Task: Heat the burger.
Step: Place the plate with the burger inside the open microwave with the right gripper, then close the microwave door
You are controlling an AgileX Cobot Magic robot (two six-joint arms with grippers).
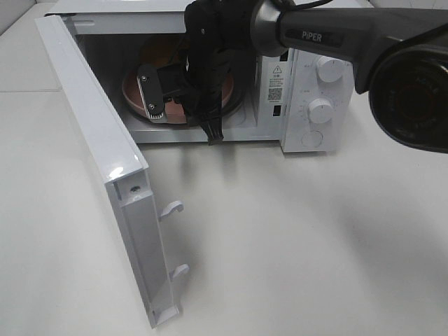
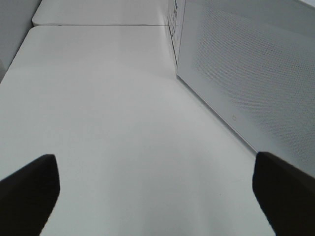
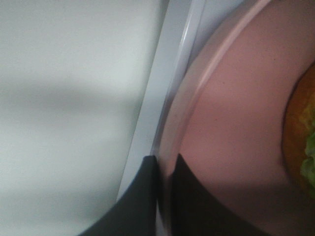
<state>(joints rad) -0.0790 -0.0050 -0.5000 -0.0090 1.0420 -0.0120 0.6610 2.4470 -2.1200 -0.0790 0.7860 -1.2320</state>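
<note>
The burger [image 3: 301, 142] shows as an orange bun edge with green leaf on the pink plate [image 3: 231, 113]. The plate [image 1: 131, 92] sits on the turntable inside the open microwave [image 1: 280, 77]. There the burger [image 1: 162, 52] is mostly hidden behind my right arm. My right gripper [image 3: 165, 162] reaches into the cavity and is shut on the plate's near rim, one finger on each side of it; in the exterior view the right gripper [image 1: 161, 108] sits at the cavity's front. My left gripper [image 2: 157, 177] is open and empty, low over the table beside the microwave door's outer face [image 2: 246, 78].
The microwave door [image 1: 91, 133] swings out far to the left, its latch hooks [image 1: 171, 208] pointing to the right. Two white knobs [image 1: 320, 110] sit on the control panel at the right. My right arm [image 1: 364, 35] crosses above the microwave's top right.
</note>
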